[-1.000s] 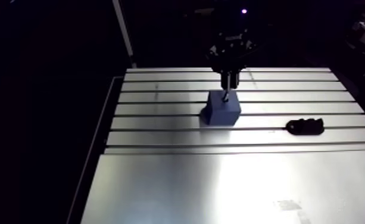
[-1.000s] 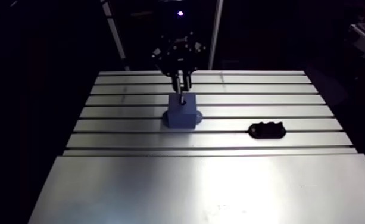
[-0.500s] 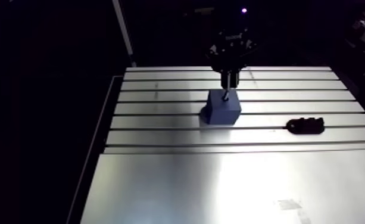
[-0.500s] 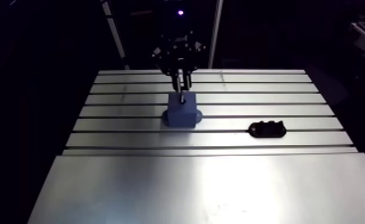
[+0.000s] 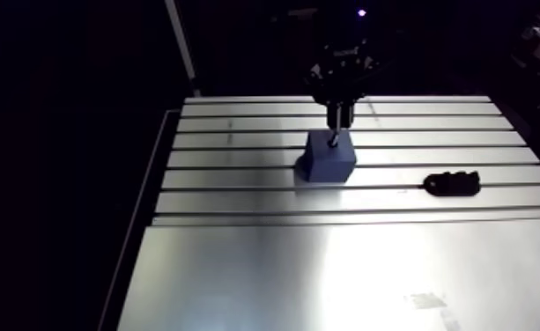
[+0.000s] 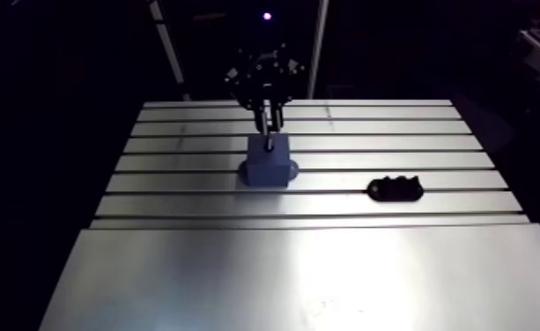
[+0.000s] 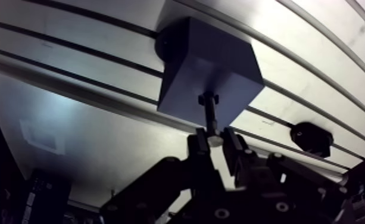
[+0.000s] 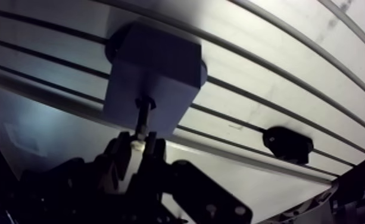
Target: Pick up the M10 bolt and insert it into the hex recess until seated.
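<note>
A dark blue block [image 5: 329, 164] stands on the slotted aluminium table [image 5: 326, 264], towards its far side. My gripper [image 7: 213, 142] hangs straight above the block and is shut on the thin shank of the M10 bolt [image 7: 209, 114]. The bolt points down, and its lower end [image 7: 208, 99] meets the block's top face [image 7: 211, 62] at the recess. How deep it sits in the recess is hidden. In the arm view the gripper [image 5: 336, 123] comes down from the dark wrist onto the block.
A small black holder [image 5: 451, 183] lies on the table to the right of the block, beside a slot, and shows in the wrist view [image 7: 311, 138] too. A smooth plate [image 5: 343, 282] covers the near half of the table. The table's left edge drops into darkness.
The whole arm view has shifted slightly, so the camera moved. The gripper stays over the block with the bolt in it; no other change is visible.
</note>
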You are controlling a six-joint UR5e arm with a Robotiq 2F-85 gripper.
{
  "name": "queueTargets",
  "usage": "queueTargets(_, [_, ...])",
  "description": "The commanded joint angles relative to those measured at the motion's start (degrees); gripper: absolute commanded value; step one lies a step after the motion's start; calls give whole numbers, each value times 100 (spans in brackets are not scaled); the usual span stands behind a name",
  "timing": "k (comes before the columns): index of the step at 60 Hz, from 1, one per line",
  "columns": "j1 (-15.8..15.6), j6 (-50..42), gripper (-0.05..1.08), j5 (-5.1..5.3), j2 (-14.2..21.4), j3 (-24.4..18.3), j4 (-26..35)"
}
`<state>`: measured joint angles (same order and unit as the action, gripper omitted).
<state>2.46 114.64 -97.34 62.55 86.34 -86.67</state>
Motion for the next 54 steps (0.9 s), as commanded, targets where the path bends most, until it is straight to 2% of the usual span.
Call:
queueTargets(1, [9, 2, 98, 0, -2, 9, 6])
queueTargets(54, [18, 2, 98, 0, -55, -16, 6])
